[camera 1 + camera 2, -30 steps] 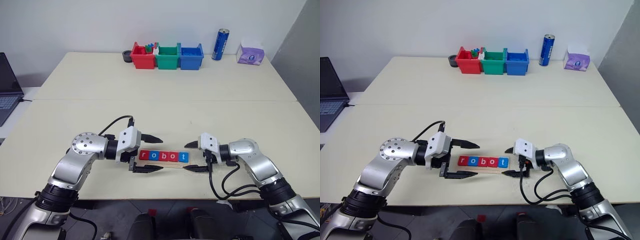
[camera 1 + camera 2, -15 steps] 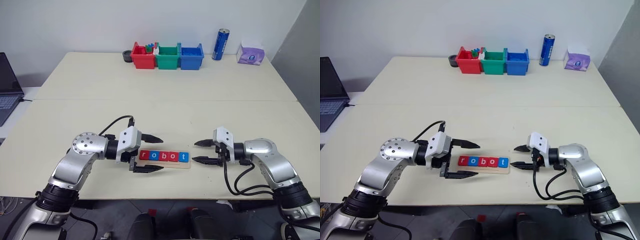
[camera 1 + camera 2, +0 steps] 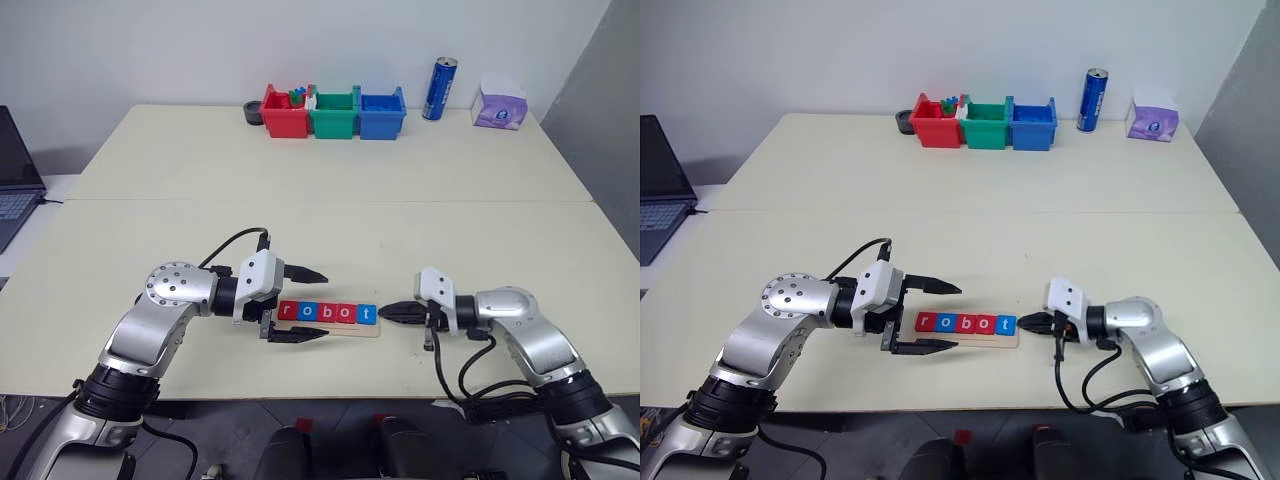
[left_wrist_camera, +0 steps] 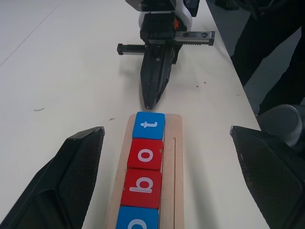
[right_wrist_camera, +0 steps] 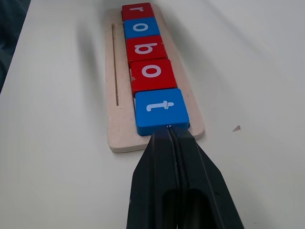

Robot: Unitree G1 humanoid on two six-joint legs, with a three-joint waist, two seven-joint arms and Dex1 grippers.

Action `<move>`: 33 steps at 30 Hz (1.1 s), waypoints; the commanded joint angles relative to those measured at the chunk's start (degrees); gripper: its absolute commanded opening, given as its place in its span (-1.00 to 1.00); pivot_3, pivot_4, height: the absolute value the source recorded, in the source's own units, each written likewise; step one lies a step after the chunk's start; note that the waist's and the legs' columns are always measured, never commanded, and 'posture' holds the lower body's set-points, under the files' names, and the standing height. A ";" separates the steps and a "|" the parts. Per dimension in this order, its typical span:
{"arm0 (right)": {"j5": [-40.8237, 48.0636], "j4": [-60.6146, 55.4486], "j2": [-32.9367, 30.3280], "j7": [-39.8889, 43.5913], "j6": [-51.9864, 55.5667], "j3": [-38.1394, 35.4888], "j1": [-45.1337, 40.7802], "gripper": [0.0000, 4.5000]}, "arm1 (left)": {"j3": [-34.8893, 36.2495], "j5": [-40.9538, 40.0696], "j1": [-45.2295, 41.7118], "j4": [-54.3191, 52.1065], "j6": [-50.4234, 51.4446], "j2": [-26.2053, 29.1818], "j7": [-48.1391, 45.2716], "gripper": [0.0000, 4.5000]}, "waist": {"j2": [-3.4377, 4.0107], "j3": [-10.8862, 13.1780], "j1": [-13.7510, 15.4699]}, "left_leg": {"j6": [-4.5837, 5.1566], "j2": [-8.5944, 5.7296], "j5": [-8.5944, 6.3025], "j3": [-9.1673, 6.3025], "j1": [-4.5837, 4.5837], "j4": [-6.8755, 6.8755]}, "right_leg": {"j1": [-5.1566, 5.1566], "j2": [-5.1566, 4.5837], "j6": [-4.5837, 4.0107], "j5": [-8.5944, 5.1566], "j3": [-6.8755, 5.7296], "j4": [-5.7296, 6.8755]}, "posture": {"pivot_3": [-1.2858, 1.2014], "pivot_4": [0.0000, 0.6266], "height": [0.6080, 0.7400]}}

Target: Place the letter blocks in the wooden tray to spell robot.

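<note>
Right end effector [image 3: 392, 312] closed empty since earlier; left end effector [image 3: 305, 304] open; letter blocks [image 3: 328, 313] read "robot".

Red and blue letter blocks [image 5: 152, 71], pale wooden tray [image 5: 116, 121], seemingly plain

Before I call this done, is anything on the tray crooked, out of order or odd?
Nothing stands out. The five letter blocks lie flat in one straight row on the wooden tray, reading r, o, b, o, t. The right end effector, shut, points at the blue t block at the row's end.
</note>
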 commanded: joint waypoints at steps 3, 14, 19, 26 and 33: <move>0.27 -2.07 0.46 -0.15 -0.84 0.31 -0.28 -0.98 | 0.65 -0.23 -0.90 -0.77 -0.33 0.03 0.06 1.00 | 0.00 0.00 0.00 | 0.00 0.00 0.00 0.00 0.00 0.00 | 0.00 0.00 0.00 0.00 0.00 0.00 | 0.03 -0.52 1.00; -0.80 -0.30 2.78 -0.52 -1.83 1.97 -2.12 -0.98 | 0.84 -0.40 -0.28 -1.62 -0.12 0.19 0.33 1.00 | 0.00 0.00 0.00 | 0.00 0.00 0.00 0.00 0.00 0.00 | 0.00 0.00 0.00 0.00 0.00 0.00 | 0.03 -0.52 1.00; -0.55 0.21 2.79 -0.31 -2.08 1.95 -2.73 -0.98 | 0.85 -0.34 -0.28 -1.60 -0.19 0.08 0.53 1.00 | 0.00 0.00 0.00 | 0.00 0.00 0.00 0.00 0.00 0.00 | 0.00 0.00 0.00 0.00 0.00 0.00 | 0.03 -0.52 1.00; 5.44 -5.34 1.61 0.11 3.63 -2.18 -2.35 -0.98 | 1.22 -0.40 -0.22 -1.34 -0.44 0.11 0.75 1.00 | 0.00 0.00 0.00 | 0.00 0.00 0.00 -0.01 0.00 0.00 | 0.00 0.00 0.00 0.00 0.00 0.00 | 0.03 -0.52 1.00; 10.23 -15.75 -1.72 -2.40 11.33 -6.38 1.86 -0.98 | 3.76 -2.13 1.55 -2.28 3.16 1.75 2.18 1.00 | 0.00 0.00 0.01 | 0.00 0.01 0.00 -0.04 -0.02 0.00 | 0.00 -0.01 0.00 0.00 0.01 0.00 | 0.03 -0.52 1.00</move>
